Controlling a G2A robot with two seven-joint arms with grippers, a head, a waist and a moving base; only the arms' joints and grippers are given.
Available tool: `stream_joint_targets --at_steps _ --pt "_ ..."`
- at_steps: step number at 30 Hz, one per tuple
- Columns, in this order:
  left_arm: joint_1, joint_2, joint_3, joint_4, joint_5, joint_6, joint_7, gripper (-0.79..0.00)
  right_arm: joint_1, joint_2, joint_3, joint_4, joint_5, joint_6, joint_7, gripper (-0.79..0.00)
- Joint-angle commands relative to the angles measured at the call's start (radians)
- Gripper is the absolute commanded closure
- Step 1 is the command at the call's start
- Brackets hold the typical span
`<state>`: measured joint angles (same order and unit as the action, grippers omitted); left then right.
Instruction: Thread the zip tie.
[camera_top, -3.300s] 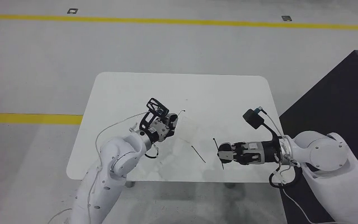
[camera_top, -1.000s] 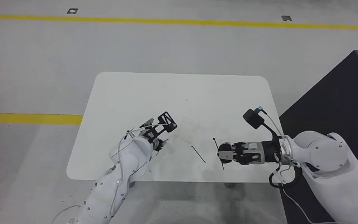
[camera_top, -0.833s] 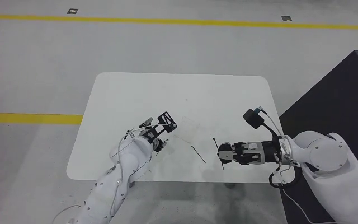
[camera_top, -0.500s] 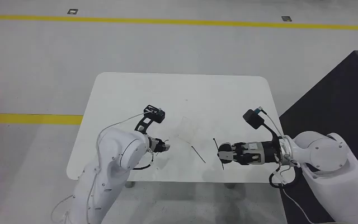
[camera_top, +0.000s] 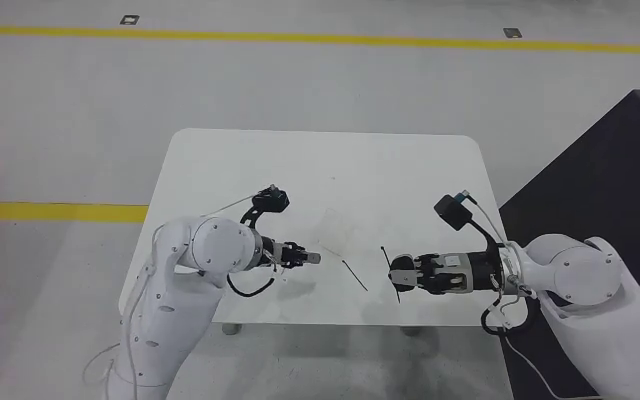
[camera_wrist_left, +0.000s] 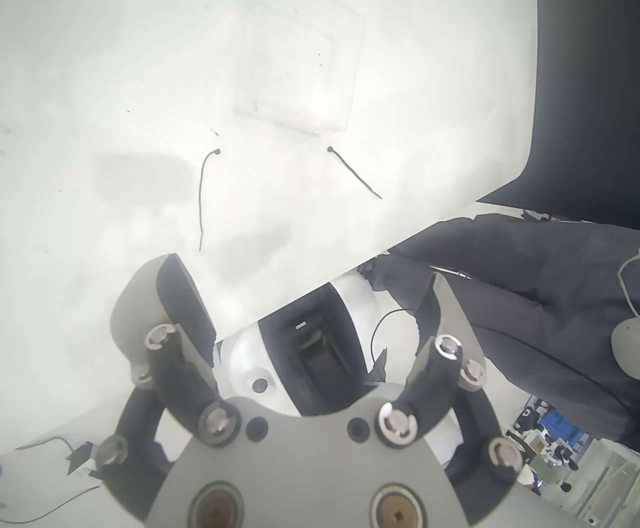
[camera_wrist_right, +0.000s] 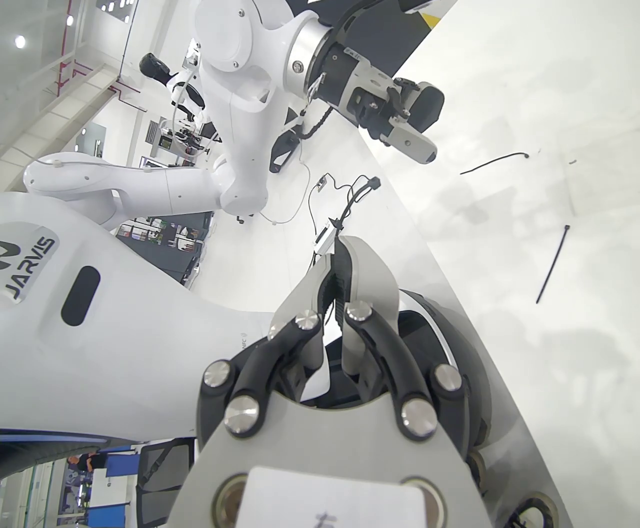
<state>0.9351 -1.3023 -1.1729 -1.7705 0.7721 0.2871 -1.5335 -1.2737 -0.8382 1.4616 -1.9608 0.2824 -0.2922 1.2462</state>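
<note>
"How far had the threading got?"

"By my reading, it had not begun. Two zip ties lay loose on the table (camera_top: 400, 170), each an open strip with no loop made."

"Where were they?"

"Toward the edge nearest the robot, between the two arms and apart from each other. The curved zip tie (camera_wrist_left: 199, 210) lay nearer the left gripper (camera_wrist_left: 301, 277). The straight zip tie (camera_wrist_right: 552, 265) lay nearer the right gripper (camera_wrist_right: 339, 250). Neither tie touched a gripper."

"And the grippers themselves?"

"The left gripper hung over the table short of the curved zip tie, fingers spread wide, nothing between them. The right gripper had its fingers pressed together, and I saw a third zip tie pinched in them."

"So what was left?"

"All of the threading, I judged: lining the held tie's tail up with its head, and feeding the tail through. A thin strip lying flat looked hard to pinch. A clear plastic sheet (camera_wrist_left: 295, 75) lay just beyond the ties and seemed to play no part."
</note>
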Motion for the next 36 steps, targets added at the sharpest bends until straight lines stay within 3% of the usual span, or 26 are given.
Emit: stream_joint_targets --at_steps 1,4,7,8,26,30,34,36 --pt "0.009 0.003 0.000 0.013 0.055 0.033 0.033 -0.785 0.000 0.000 0.000 0.000 0.000 0.000 0.000 0.000" --pt "0.060 -0.002 0.014 0.025 0.226 0.206 0.206 -0.785 0.000 0.000 0.000 0.000 0.000 0.000 0.000 0.000" --pt "0.117 -0.023 -0.037 0.115 0.029 0.355 0.355 -0.785 0.000 0.000 0.000 0.000 0.000 0.000 0.000 0.000" --pt "0.125 -0.025 -0.030 0.128 0.032 0.420 0.420 -0.785 0.000 0.000 0.000 0.000 0.000 0.000 0.000 0.000" --pt "0.144 -0.026 -0.033 0.110 0.013 0.423 0.445 -0.785 0.000 0.000 0.000 0.000 0.000 0.000 0.000 0.000" --pt "0.216 -0.033 -0.039 -0.014 -0.027 0.555 0.555 -0.785 0.000 0.000 0.000 0.000 0.000 0.000 0.000 0.000" --pt "0.294 -0.040 -0.079 -0.119 -0.233 0.706 0.706 -0.785 0.000 0.000 0.000 0.000 0.000 0.000 0.000 0.000" --pt "0.312 -0.033 -0.079 -0.166 -0.296 0.725 0.726 -0.785 0.000 0.000 0.000 0.000 0.000 0.000 0.000 0.000"
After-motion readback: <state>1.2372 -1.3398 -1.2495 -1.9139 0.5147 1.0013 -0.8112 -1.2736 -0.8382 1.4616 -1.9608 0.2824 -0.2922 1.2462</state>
